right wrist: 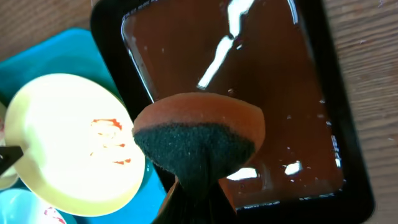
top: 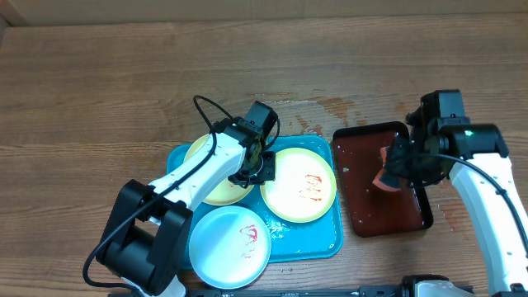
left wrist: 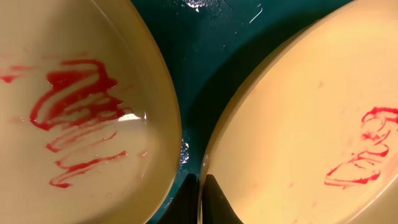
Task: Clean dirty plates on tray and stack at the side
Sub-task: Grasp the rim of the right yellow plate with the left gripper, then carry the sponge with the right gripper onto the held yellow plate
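Note:
On the turquoise tray (top: 307, 241) lie three dirty plates with red smears. One yellow-green plate (top: 206, 186) is at the back left, another (top: 299, 186) at the right, and a pale blue-white plate (top: 229, 246) at the front. My left gripper (top: 257, 167) is shut on the left rim of the right yellow-green plate (left wrist: 298, 124), in the gap beside the left plate (left wrist: 74, 106); tray floor (left wrist: 211, 62) shows between them. My right gripper (right wrist: 200, 186) is shut on an orange sponge (right wrist: 199, 140) with a dark scouring face, above the small tray.
A dark red-brown tray (top: 388, 206) with wet patches sits right of the turquoise tray; its floor (right wrist: 273, 93) glistens. Water spots mark the wooden table (top: 330, 107) behind the trays. The left arm's base (top: 140, 239) stands at the front left.

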